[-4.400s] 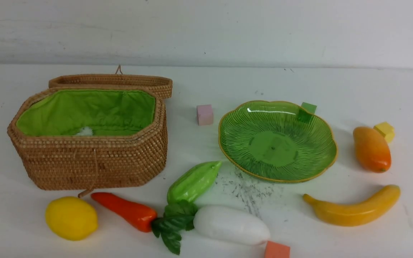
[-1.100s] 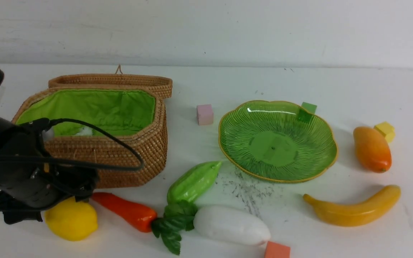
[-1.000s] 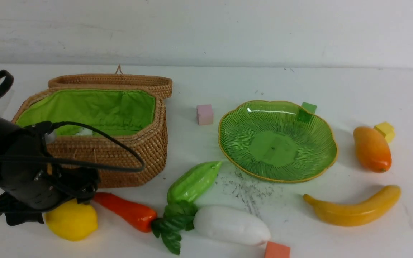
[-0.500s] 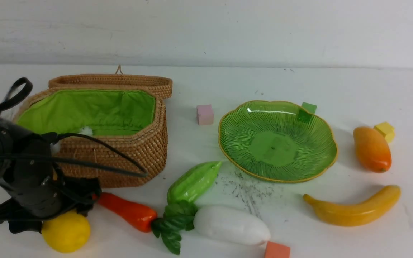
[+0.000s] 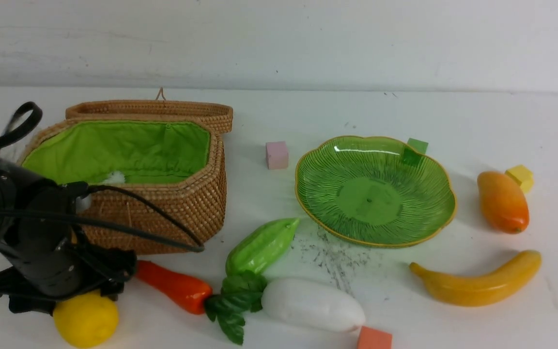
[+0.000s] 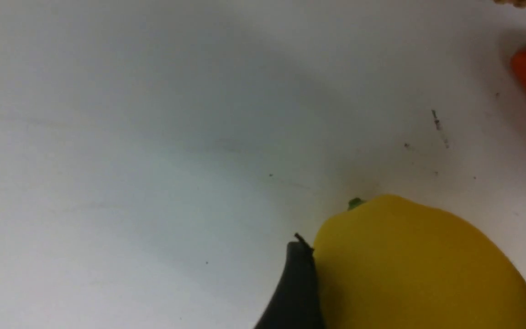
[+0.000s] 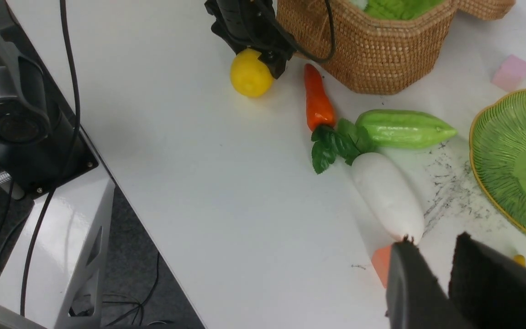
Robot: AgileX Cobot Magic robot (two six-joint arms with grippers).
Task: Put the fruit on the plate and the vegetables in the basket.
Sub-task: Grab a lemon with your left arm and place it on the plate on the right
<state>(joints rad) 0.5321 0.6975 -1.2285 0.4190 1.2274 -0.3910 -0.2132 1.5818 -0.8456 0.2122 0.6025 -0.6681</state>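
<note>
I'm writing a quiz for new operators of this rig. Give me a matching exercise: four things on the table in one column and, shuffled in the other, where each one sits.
Things
1. lemon
2. carrot
3. mango
4. pink cube

Places
A. between the basket and the plate
B. beside the yellow cube, right of the plate
C. between the fingers of the left end effector
D. in front of the basket, one end by the radish leaves

Pairs: 1-C, 2-D, 3-B, 4-A
</note>
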